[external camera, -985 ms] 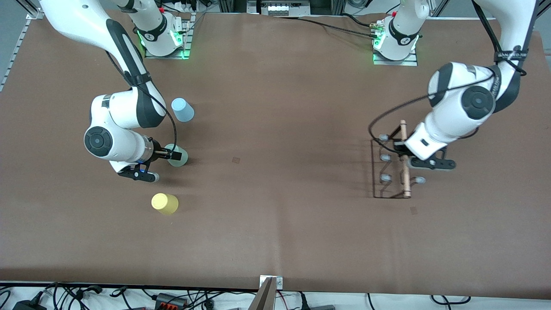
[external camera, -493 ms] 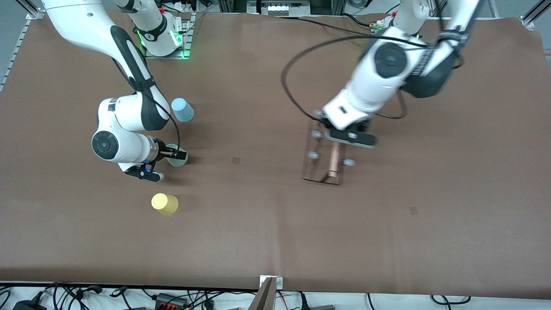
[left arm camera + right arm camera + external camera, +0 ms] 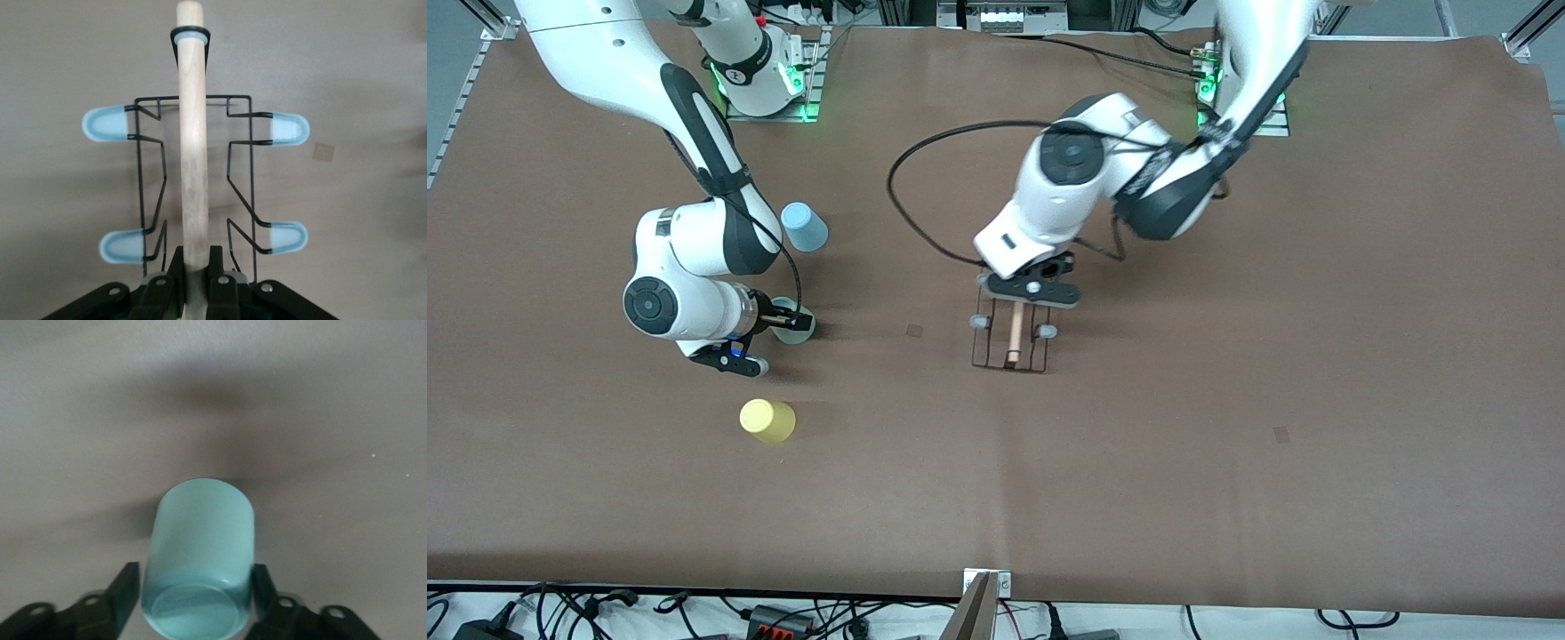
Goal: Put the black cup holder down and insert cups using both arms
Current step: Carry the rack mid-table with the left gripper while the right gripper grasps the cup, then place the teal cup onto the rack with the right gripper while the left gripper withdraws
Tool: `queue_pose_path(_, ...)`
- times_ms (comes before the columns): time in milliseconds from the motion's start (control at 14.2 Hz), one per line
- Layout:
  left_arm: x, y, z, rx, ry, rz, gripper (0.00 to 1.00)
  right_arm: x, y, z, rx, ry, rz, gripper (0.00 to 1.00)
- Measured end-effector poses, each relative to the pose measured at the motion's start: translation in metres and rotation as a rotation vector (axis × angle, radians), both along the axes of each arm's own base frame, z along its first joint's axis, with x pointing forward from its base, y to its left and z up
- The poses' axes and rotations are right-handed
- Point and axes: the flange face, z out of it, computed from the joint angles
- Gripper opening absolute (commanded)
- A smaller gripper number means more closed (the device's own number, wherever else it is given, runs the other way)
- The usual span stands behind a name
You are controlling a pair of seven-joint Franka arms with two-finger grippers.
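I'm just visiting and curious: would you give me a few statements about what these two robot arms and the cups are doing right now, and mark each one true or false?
1. The left gripper is shut on the wooden handle of the black cup holder. True.
2. The right gripper has its fingers at either side of the yellow cup. False: they flank the mint green cup; the yellow cup stands alone, nearer the front camera.
3. A cup already sits on one of the holder's pegs. False: every visible peg is bare.
4. The light blue cup stands untouched on the table. True.
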Motion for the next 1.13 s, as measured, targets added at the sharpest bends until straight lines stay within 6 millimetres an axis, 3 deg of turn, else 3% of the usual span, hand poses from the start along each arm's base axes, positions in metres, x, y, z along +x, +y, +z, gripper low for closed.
queue_pose_path(211,-0.001,-0.025,-0.022,0.017,-0.015,0.004,0.06,0.018,0.0,0.032,0.008,-0.001,0.002,0.2)
queue_pose_path(493,0.012,-0.021,-0.017,0.006,-0.045,0.044,0.08,0.053,-0.01,0.123,0.028,0.01,0.001,0.2)
queue_pose_path(633,0.016,-0.019,-0.019,0.009,-0.057,0.081,0.13,0.06,-0.019,0.152,0.034,0.002,-0.007,0.2)
queue_pose_path(844,0.013,-0.022,-0.022,0.015,-0.059,0.103,0.34,0.061,-0.02,0.151,0.034,0.007,-0.009,0.2)
queue_pose_path(1126,0.017,-0.024,-0.012,0.0,-0.074,0.109,0.44,0.06,-0.014,0.145,0.037,0.018,-0.015,0.2)
